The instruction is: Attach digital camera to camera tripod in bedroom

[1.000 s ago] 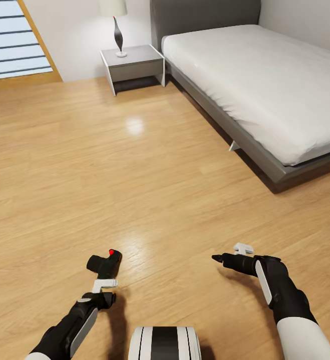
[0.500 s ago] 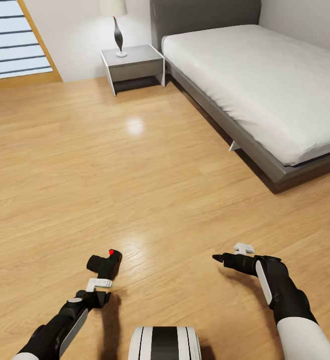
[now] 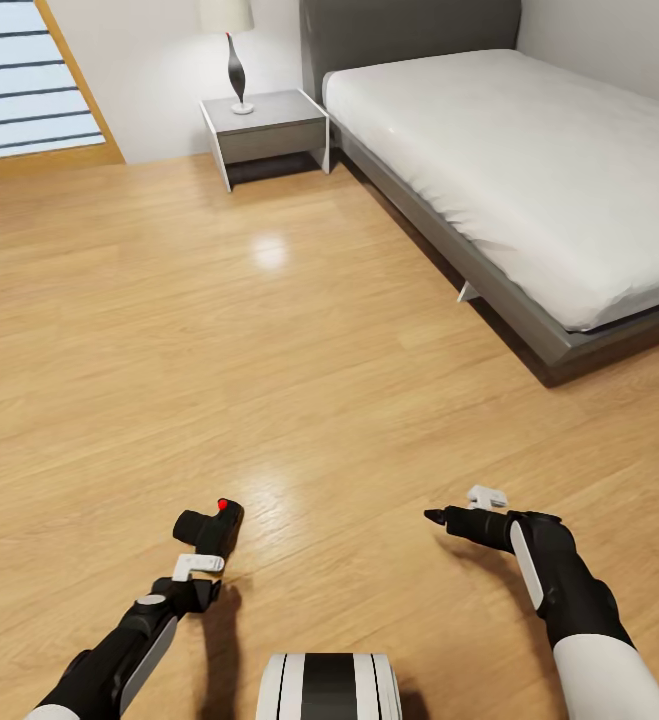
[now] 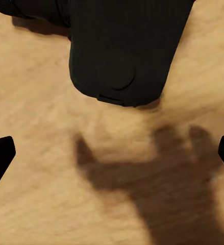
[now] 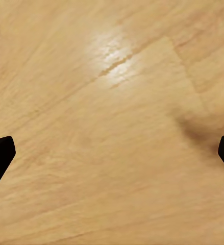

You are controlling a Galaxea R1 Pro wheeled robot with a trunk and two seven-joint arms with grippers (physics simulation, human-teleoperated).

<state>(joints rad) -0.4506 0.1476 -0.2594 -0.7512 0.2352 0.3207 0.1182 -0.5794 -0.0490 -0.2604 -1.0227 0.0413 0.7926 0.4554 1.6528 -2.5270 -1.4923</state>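
The small black digital camera (image 3: 210,529) with its red dot lay on the plank floor (image 3: 269,380); the left gripper (image 3: 195,573), fingers spread and empty, had been drawn back slightly, leaving a grasp pending.

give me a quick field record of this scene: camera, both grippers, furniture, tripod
digital camera: black body with a red dot, lying on the wood floor, not held
left gripper: open, just behind the camera, fingertips wide apart in the left wrist view
right gripper: open, over bare floor, holding nothing
bed: grey frame, white mattress, far right
nightstand: beside the bed, lamp on top
tripod: out of frame
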